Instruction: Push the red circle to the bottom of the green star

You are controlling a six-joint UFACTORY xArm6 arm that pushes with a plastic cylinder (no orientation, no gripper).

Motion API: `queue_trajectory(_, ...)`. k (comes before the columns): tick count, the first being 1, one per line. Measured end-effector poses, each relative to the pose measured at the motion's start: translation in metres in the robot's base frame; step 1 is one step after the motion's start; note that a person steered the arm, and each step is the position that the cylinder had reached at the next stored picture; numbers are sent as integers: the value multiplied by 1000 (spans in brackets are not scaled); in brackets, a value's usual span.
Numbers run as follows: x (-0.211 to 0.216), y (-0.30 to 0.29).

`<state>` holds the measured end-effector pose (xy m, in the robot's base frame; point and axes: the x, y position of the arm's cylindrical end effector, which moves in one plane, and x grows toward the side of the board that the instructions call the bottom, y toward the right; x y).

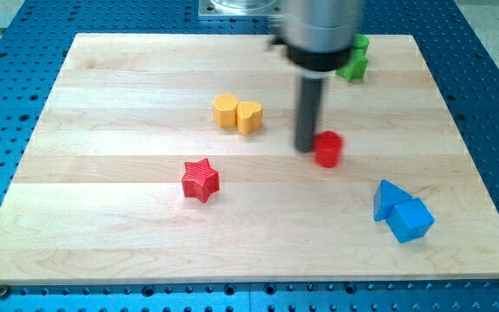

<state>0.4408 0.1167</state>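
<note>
The red circle (328, 149) is a small red cylinder right of the board's middle. My tip (307, 148) stands just at its left side, touching or nearly touching it. The green star (353, 62) lies near the view's top, right of centre, partly hidden behind the arm's grey body; another green block sits right behind it, so their shapes are hard to separate. The red circle lies well below the green star and slightly to its left.
A yellow hexagon (224, 111) and a yellow heart (249, 116) sit together left of the rod. A red star (201, 179) lies lower left. Two blue blocks (402, 212) sit at the lower right. The wooden board (102, 243) rests on a blue perforated table.
</note>
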Motion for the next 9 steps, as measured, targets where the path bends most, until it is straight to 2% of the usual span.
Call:
queue_trajectory(1,37,-49)
queue_trajectory(2,80,18)
queue_trajectory(3,51,51)
queue_trajectory(5,-30,32)
queue_trajectory(6,-21,83)
queue_trajectory(7,-38,96)
queue_trajectory(8,-67,82)
queue_trajectory(9,-16,82)
